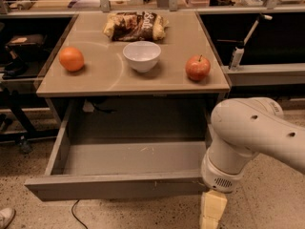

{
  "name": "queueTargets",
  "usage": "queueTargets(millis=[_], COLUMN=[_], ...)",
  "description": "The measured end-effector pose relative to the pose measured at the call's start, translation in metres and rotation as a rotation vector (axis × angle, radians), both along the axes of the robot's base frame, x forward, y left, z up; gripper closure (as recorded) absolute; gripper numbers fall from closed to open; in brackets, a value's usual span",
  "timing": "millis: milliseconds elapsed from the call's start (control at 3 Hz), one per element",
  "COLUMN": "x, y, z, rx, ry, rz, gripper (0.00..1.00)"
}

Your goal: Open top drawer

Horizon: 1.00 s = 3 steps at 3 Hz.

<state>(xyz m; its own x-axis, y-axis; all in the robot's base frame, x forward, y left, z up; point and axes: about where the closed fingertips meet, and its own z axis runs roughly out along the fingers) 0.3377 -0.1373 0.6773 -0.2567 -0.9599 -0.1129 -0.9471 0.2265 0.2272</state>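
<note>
The grey-brown top drawer (114,187), grey inside, lies below a tan worktop (109,78) bearing an orange (71,59), white bowl (141,55), red apple (198,67) and brown-yellow bag (135,26); the pale-yellow claw (212,213) is at lower right under the white arm (248,132).

On the table (109,78) we see: orange (71,59) at L, white bowl (141,56) ctr, red apple (198,67) at R, snack bag (136,26) behind the bowl.

We see the top drawer (128,163) standing open, drawn out toward 6 o'clock from under the counter (109,78), its flat grey-brown front level and its shallow grey interior exposed. The gripper (212,213) is at 5 o'clock, beside the front's right end.
</note>
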Motion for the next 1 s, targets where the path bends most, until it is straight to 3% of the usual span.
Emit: queueTargets(millis=[333, 1000], x=[0.013, -0.003], y=[0.002, 0.005], z=[-0.004, -0.035], rx=[0.008, -0.026], ry=[-0.007, 0.070], rz=[0.013, 0.041], gripper=[0.00, 0.00])
